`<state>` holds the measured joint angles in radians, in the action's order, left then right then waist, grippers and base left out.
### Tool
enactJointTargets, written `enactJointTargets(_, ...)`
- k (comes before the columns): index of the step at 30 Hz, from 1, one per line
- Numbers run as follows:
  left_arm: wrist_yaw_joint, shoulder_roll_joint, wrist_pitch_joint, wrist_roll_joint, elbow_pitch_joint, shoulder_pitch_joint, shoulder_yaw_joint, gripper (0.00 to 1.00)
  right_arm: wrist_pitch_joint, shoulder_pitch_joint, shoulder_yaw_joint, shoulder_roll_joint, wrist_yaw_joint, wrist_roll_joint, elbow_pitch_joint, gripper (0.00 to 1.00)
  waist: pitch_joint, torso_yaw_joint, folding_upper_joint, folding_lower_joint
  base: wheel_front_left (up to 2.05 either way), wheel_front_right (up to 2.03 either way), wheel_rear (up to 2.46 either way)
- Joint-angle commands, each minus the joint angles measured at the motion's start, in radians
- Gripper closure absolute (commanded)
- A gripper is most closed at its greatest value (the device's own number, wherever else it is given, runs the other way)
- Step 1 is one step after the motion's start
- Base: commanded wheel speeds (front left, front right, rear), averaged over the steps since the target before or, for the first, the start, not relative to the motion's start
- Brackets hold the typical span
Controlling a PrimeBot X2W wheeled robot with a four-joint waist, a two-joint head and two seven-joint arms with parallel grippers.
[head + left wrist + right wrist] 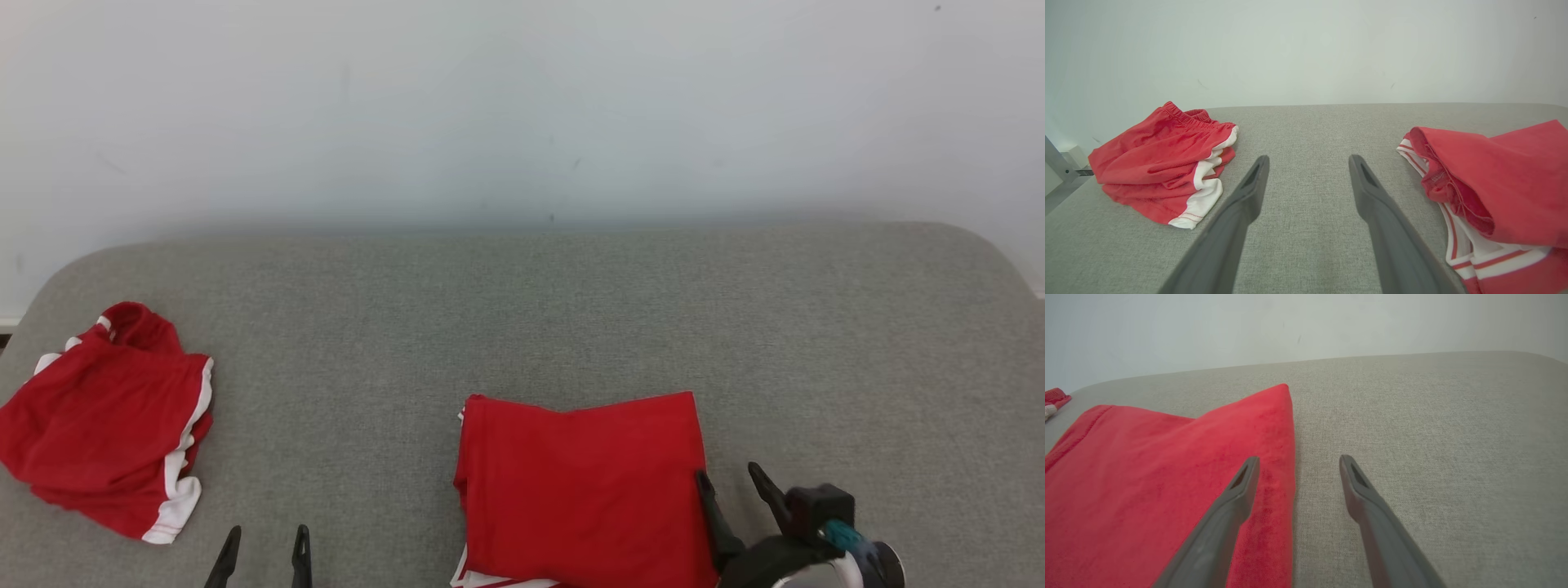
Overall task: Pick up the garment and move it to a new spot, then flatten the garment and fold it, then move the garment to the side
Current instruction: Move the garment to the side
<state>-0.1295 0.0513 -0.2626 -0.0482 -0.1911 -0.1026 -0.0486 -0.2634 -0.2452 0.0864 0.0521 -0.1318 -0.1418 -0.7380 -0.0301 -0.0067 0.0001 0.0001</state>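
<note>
Garment (580, 490): red, folded to a neat rectangle, lying flat at the near middle of the table (571, 310). White striped trim peeks out at its left and near edges. The fold looks done; shifting it aside is likely what's left.

Right gripper (728, 475): spread wide, empty, straddling the garment's right edge. One finger is over cloth, the other over bare table. Placed, I judge, to take that edge.

Left gripper (268, 532): spread, empty, over bare table between garment and shorts (106, 425).

Shorts heaped near the table's left edge. Right half bare, so there is open room that way.
</note>
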Motion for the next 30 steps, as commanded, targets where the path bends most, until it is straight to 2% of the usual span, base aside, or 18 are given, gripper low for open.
enactJointTargets(1,-0.001,-0.002,-0.003,-0.002,-0.002,0.006,0.002,0.00,-0.001,-0.013,0.003,-0.001,0.002,-0.003,-0.008,0.00,0.007,0.010,-0.0001,-0.0001,0.00,0.00,0.00)
enactJointTargets(7,0.000,-0.001,-0.003,-0.004,-0.007,0.023,0.019,0.00,0.020,-0.127,0.037,0.002,0.002,-0.025,-0.232,0.00,0.023,0.041,-0.0001,-0.0001,0.00,0.00,0.00)
enactJointTargets(11,0.000,-0.002,-0.003,-0.005,-0.009,0.024,0.019,0.00,0.017,-0.166,0.059,0.000,0.002,-0.053,-0.317,0.00,0.026,0.051,-0.0001,-0.0001,0.00,0.00,0.00)
enactJointTargets(12,0.000,-0.001,-0.003,-0.005,-0.009,0.023,0.018,0.00,0.013,-0.168,0.066,-0.001,0.002,-0.063,-0.333,0.12,0.027,0.052,-0.0001,-0.0001,0.00,0.00,0.00)
enactJointTargets(13,0.000,-0.002,-0.003,-0.005,-0.008,0.022,0.017,0.00,0.012,-0.171,0.076,-0.001,0.002,-0.071,-0.346,0.57,0.027,0.051,-0.0001,-0.0001,0.00,0.00,0.00)
enactJointTargets(14,0.000,-0.002,-0.003,-0.005,-0.008,0.020,0.015,0.00,0.011,-0.174,0.085,-0.002,0.002,-0.080,-0.357,0.87,0.027,0.050,-0.0001,-0.0001,0.00,0.00,0.00)
enactJointTargets(15,0.000,-0.002,-0.003,-0.005,-0.008,0.018,0.014,0.00,0.011,-0.178,0.092,-0.002,0.002,-0.091,-0.366,1.00,0.027,0.048,-0.0001,-0.0001,0.00,0.00,0.00)
enactJointTargets(22,0.000,-0.001,-0.003,-0.009,-0.001,0.018,0.012,0.00,-0.001,-0.230,0.126,0.001,0.002,-0.144,-0.370,1.00,0.032,0.031,-0.0001,-0.0001,0.00,0.00,0.00)
enactJointTargets(30,0.000,0.006,-0.003,-0.024,0.035,0.049,0.023,0.00,-0.002,-0.400,0.147,0.095,0.002,-0.124,-0.327,1.00,0.098,0.000,-0.0001,-0.0001,0.00,0.00,0.00)
